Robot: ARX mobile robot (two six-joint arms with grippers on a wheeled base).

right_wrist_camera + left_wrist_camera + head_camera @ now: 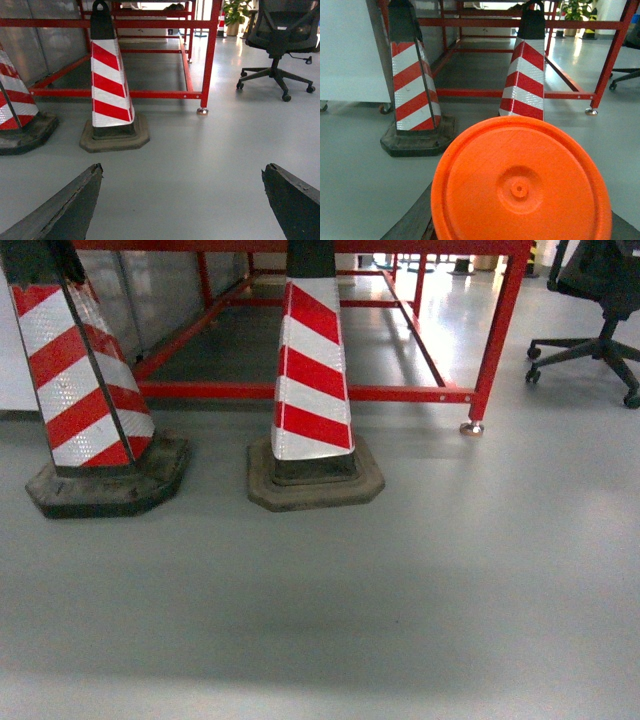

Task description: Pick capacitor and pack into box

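The right gripper (182, 200) is spread wide over bare grey floor (400, 590). An orange disc (520, 185) fills the left wrist view, hiding the left gripper's state. Two red-and-white traffic cones (312, 380) stand before a red frame (500, 330); no box shows.
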